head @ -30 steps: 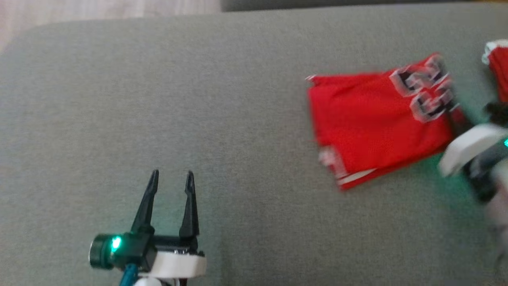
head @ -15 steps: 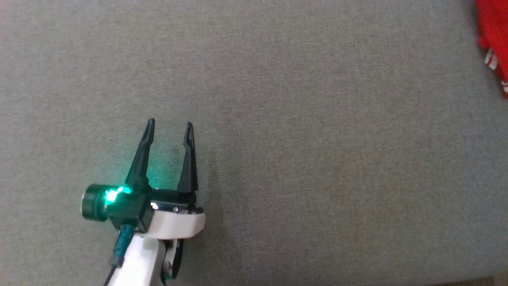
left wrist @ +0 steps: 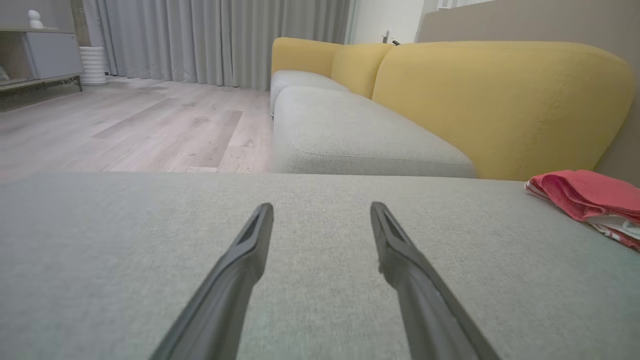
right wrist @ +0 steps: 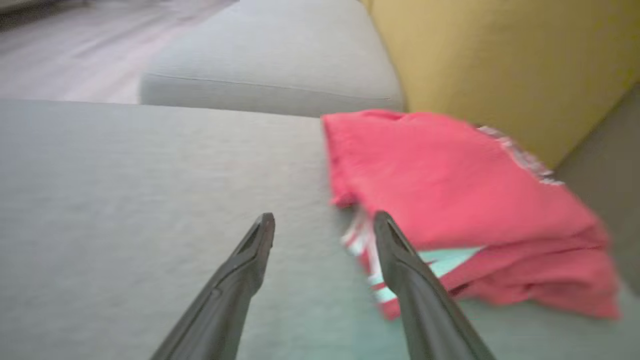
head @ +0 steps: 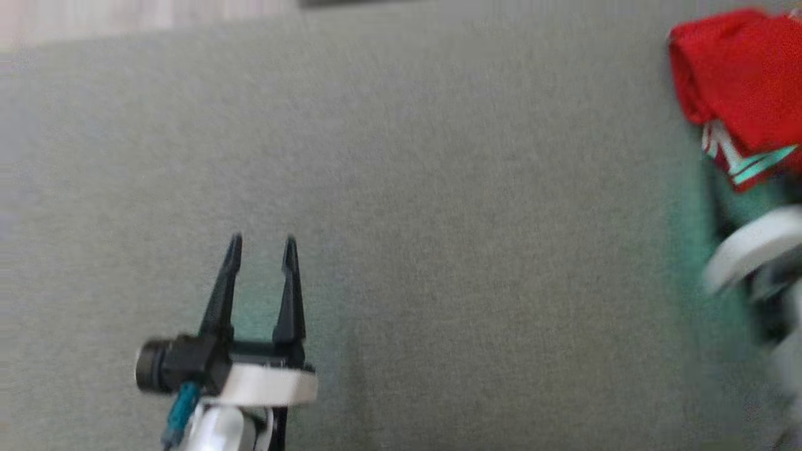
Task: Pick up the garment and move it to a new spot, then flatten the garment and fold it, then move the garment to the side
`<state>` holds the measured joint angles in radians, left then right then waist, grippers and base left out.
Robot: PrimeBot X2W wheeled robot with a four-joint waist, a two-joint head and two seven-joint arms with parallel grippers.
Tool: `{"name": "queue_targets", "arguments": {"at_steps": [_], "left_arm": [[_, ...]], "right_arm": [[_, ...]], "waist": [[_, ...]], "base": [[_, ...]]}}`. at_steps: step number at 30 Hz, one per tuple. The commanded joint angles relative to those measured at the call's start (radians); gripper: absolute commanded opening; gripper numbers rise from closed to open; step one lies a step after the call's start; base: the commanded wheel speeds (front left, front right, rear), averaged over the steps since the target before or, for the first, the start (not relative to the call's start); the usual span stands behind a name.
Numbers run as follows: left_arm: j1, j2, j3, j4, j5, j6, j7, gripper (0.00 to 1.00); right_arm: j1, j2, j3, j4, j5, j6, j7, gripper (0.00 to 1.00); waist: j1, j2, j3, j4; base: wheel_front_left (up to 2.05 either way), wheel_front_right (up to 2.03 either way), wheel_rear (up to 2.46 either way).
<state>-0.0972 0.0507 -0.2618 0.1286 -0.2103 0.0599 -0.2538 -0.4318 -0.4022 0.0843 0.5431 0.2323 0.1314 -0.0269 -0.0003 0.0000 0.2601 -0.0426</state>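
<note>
The folded red garment lies at the far right of the grey seat cushion, close to the yellow backrest. A white-striped hem shows at its near lower edge, tinted green by a lamp on the arm.

The left pincer sits at the lower left of the head view, well apart from the garment. Its two dark fingers point away from the robot and stand wide apart with nothing between them. Its white wrist housing sits just behind the fingers, with a dark round module on its left side. In the left wrist view the fingers run low and nearly level over the bare cushion, and the garment lies far off to the right.

The right arm appears in the head view as a blurred pale wrist at the right edge, just below the garment. In its own wrist view, the right pincer is spread wide and holds nothing. The fingers slant down toward the cushion, at the garment's near left corner. The left finger lies over bare cushion; the right finger crosses in front of the striped hem. The blur leaves it unclear whether that finger touches the cloth.

Beyond the cushion lie a second grey seat and a pale wooden floor.
</note>
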Motion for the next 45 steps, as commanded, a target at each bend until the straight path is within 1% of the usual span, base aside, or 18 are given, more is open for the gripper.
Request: {"name": "queue_targets", "arguments": {"at_steps": [1, 5, 8, 9, 11, 14, 17, 20, 27, 35, 36, 38, 45], "left_arm": [[0.017, -0.001, 0.026, -0.016, -0.011, -0.004, -0.008, 1.0], [0.083, -0.001, 0.034, 0.015, -0.033, -0.009, -0.008, 1.0], [0.119, -0.001, 0.043, 0.022, -0.036, -0.006, -0.008, 1.0], [0.119, -0.001, 0.043, 0.022, -0.036, -0.006, -0.008, 1.0], [0.136, -0.001, 0.05, 0.024, -0.035, 0.0, -0.008, 1.0], [0.161, -0.001, 0.064, 0.023, -0.031, 0.014, -0.008, 1.0], [0.185, -0.001, 0.076, 0.023, -0.026, 0.022, -0.008, 1.0], [0.206, -0.001, 0.09, 0.023, -0.018, 0.024, -0.008, 1.0], [0.225, -0.001, 0.104, 0.023, -0.013, 0.033, -0.008, 1.0], [0.23, -0.001, 0.106, 0.029, 0.011, 0.037, -0.008, 1.0], [0.266, 0.002, 0.069, 0.062, 0.005, 0.029, 0.0, 0.0], [0.267, 0.002, 0.069, 0.082, -0.001, 0.027, 0.005, 0.0], [0.251, 0.002, 0.086, 0.084, -0.084, 0.015, 0.026, 0.0]], "right_arm": [[0.039, 0.015, 0.046, -0.037, 0.021, -0.001, -0.034, 1.0], [0.174, 0.139, 0.17, -0.026, 0.08, -0.001, -0.148, 1.0], [0.244, 0.211, 0.246, -0.003, 0.098, -0.001, -0.214, 1.0], [0.244, 0.211, 0.246, -0.003, 0.098, -0.001, -0.214, 1.0], [0.273, 0.246, 0.268, 0.001, 0.086, -0.001, -0.231, 1.0], [0.316, 0.286, 0.226, -0.088, 0.026, -0.001, -0.234, 1.0], [0.381, 0.315, 0.171, -0.181, -0.046, -0.001, -0.234, 1.0], [0.428, 0.334, 0.147, -0.219, -0.086, -0.001, -0.235, 1.0], [0.476, 0.351, 0.086, -0.237, -0.105, -0.001, -0.235, 1.0], [0.483, 0.352, 0.08, -0.237, -0.079, -0.001, -0.235, 1.0], [0.515, 0.354, 0.063, -0.2, -0.082, 0.0, -0.224, 0.0], [0.52, 0.354, 0.063, -0.183, -0.076, 0.0, -0.222, 0.0], [0.509, 0.352, 0.051, -0.19, 0.013, 0.0, -0.203, 0.0]], "waist": [[0.0003, 0.0, -0.132, 0.04], [0.0003, 0.0, -0.243, 0.057], [0.0003, 0.0, -0.289, 0.068], [0.0003, 0.0, -0.289, 0.068], [0.0003, 0.0, -0.312, 0.072], [0.0003, 0.0, -0.338, 0.075], [0.0003, 0.0, -0.36, 0.078], [0.0003, 0.0, -0.379, 0.079], [0.0003, 0.0, -0.399, 0.079], [0.0003, 0.0, -0.402, 0.067], [0.0003, 0.0, -0.403, 0.069], [0.0003, 0.0, -0.402, 0.069], [0.0003, 0.0, -0.394, 0.067]], "base": [[0.0, 0.0, 0.0], [0.0, 0.0, 0.0], [0.0, 0.0, 0.0], [0.0, 0.0, 0.0], [0.0, 0.0, 0.0], [0.0, 0.0, 0.0], [0.0, 0.0, 0.0], [0.0, 0.0, 0.0], [0.0, 0.0, 0.0], [0.0, 0.0, 0.0], [0.0, 0.0, 0.0], [0.0, 0.0, 0.0], [0.0, 0.0, 0.0]]}}
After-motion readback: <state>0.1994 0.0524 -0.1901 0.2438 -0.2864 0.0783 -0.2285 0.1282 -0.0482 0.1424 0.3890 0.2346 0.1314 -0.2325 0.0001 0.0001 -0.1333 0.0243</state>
